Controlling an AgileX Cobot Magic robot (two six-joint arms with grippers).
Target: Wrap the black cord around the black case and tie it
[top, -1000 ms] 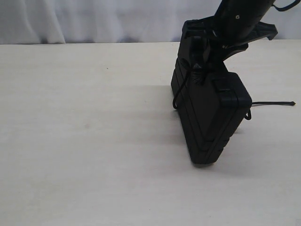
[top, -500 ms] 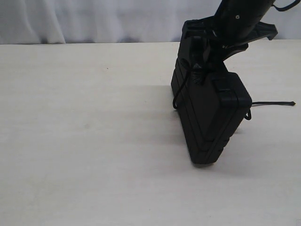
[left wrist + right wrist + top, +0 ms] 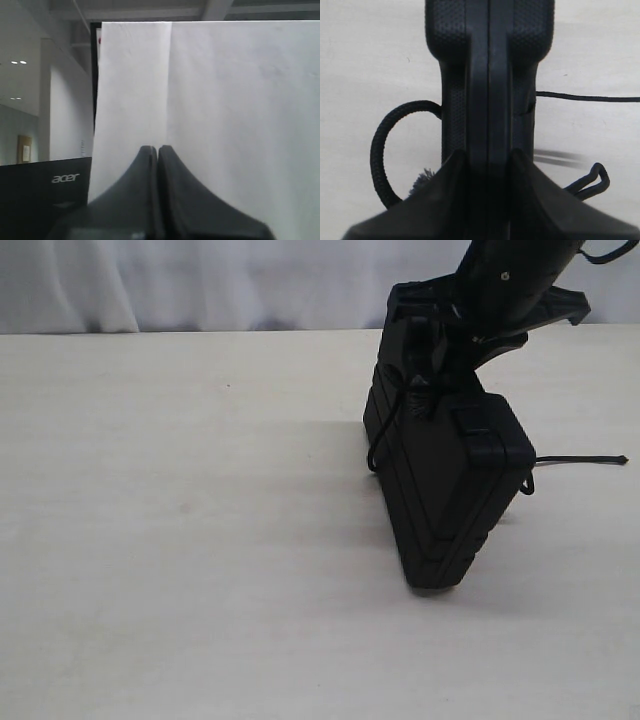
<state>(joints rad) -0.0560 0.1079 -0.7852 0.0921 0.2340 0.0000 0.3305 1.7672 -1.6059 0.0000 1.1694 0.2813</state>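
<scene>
Change is hardly to be found: over the last second the case (image 3: 440, 490) is seen in the same place and the right gripper (image 3: 428, 380) has not shifted, so the work is judged to be paused in a hold, not advanced. The case is kept standing on its narrow edge on the table (image 3: 180, 540), tilted, right of the middle in the exterior view, with its lower corner apparently resting on the surface. Its upper edge is clamped between the jaws of the right gripper (image 3: 486, 162), as is shown plainly in the right wrist view. The cord (image 3: 585, 459) is laid as a thin tail on the table to the right of the case. In the right wrist view the cord (image 3: 377, 150) is seen as a free loop at one side, with a frayed tuft (image 3: 422, 179) near one finger. No tie is seen, so wrapping and tying are judged not yet done. The left gripper (image 3: 157, 152) is pressed closed on nothing and is pointed at a white panel (image 3: 240, 100) and a monitor (image 3: 45, 185); it is not found in the exterior view. How many turns, if any, are passed around the case cannot be told, because black lies on black. The far face of the case is hidden, and a blurred streak beside it in the right wrist view cannot be identified.
</scene>
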